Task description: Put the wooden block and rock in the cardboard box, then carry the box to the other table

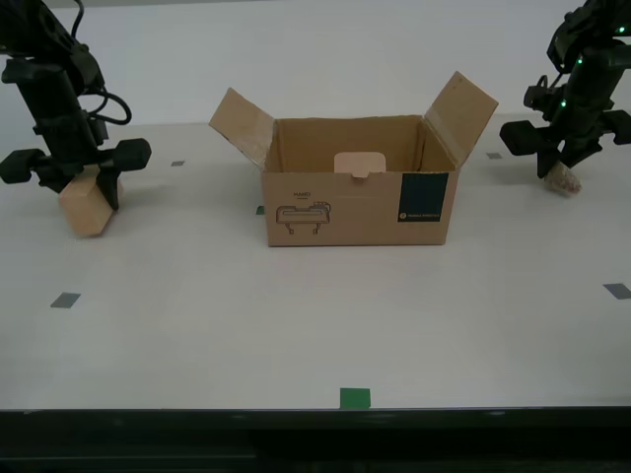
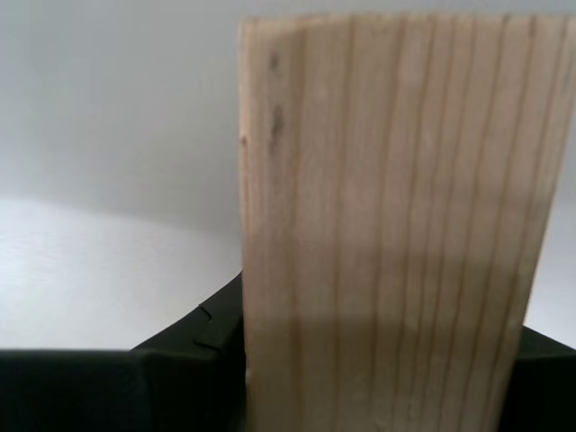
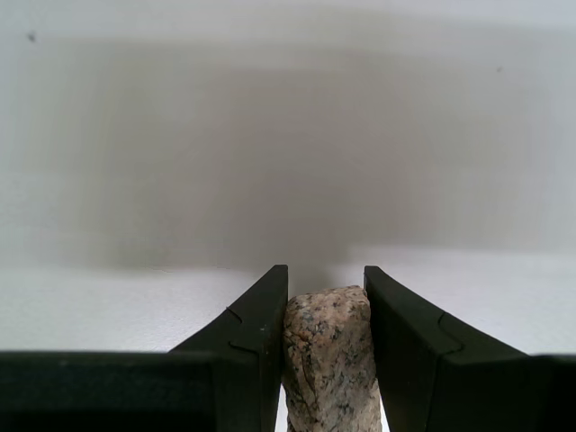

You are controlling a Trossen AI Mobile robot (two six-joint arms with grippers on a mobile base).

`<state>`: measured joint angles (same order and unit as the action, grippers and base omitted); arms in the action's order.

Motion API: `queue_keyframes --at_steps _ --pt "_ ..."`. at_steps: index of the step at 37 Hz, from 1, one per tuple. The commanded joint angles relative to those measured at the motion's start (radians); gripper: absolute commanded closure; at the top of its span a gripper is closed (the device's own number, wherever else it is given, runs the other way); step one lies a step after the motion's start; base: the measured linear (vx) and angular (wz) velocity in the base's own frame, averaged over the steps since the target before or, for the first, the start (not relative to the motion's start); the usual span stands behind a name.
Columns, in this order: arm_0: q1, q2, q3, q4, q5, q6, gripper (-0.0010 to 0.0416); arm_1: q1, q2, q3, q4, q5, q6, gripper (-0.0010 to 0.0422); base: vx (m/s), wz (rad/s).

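The brown cardboard box (image 1: 360, 197) stands open in the middle of the table, flaps spread, teal label on its front. At the exterior view's left, my second gripper (image 1: 87, 187) is shut on the wooden block (image 1: 89, 205), which fills the second wrist view as pale grained wood (image 2: 396, 225). At the exterior view's right, my first gripper (image 1: 559, 169) is shut on the rock (image 1: 564, 178). In the first wrist view the speckled rock (image 3: 326, 355) sits squeezed between the two black fingers (image 3: 255, 346). The other table is out of view.
The smooth pale table (image 1: 315, 325) carries small grey square marks (image 1: 66, 300) and a green tape square (image 1: 355, 397) near its front edge. Cables hang from the arm at the exterior view's left. A pale cut-out tab shows inside the box's back wall.
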<state>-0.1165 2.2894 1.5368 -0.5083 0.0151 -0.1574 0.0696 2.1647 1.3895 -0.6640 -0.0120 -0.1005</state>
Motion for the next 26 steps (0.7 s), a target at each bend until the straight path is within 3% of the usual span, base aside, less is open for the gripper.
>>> queue_keyframes --at_steps 1,14,26 --pt "0.0 -0.006 0.001 -0.011 -0.003 0.0 0.0407 -0.001 -0.016 0.002 -0.003 0.005 -0.005 0.0414 0.0 0.0" --pt "0.0 -0.017 0.001 -0.072 -0.003 0.005 0.0407 -0.003 -0.064 0.002 -0.029 0.005 0.007 0.0413 0.0 0.0" --pt "0.0 -0.116 0.001 -0.106 -0.003 0.012 0.0407 -0.005 -0.092 0.002 -0.068 0.005 0.021 0.0413 0.0 0.0"
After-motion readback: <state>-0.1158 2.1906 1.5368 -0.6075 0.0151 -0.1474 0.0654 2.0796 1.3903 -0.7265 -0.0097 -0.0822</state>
